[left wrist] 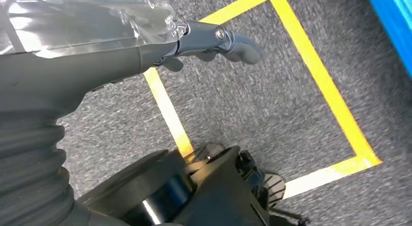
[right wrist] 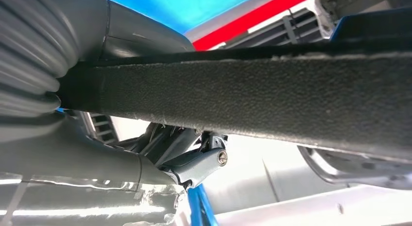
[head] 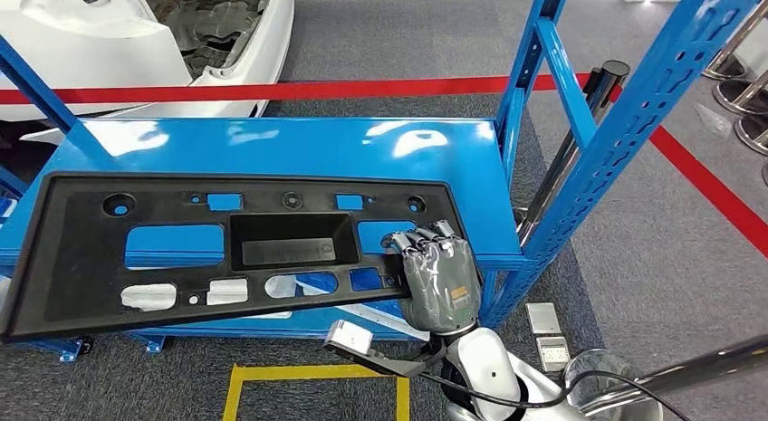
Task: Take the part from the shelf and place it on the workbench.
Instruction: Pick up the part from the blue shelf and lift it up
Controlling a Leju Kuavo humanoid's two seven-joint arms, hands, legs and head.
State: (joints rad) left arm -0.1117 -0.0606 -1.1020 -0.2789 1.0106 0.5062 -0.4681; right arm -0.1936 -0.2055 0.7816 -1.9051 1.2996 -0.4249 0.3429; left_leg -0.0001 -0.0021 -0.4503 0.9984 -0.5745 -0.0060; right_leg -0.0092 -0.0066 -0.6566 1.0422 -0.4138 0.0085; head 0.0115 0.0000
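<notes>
The part [head: 81, 249] is a long black plastic panel with a recessed box in the middle and several cut-outs. It lies tilted over the front of the blue shelf board [head: 299, 149], its left end low and past the shelf edge. My right hand [head: 439, 281] grips its right lower corner, fingers curled over the top face. In the right wrist view the panel's rough black edge [right wrist: 272, 95] runs between the thumb and the darker fingers [right wrist: 194, 163]. My left hand [left wrist: 209, 39] hangs over the carpet with fingers stretched out and nothing in it.
Blue rack uprights [head: 625, 122] stand right of the shelf, with a dark-capped chrome post [head: 561, 167] behind them. Red tape [head: 272, 90] crosses the grey carpet beyond the shelf, near a white car body [head: 136, 32]. A yellow tape square [left wrist: 316, 80] marks the floor below me.
</notes>
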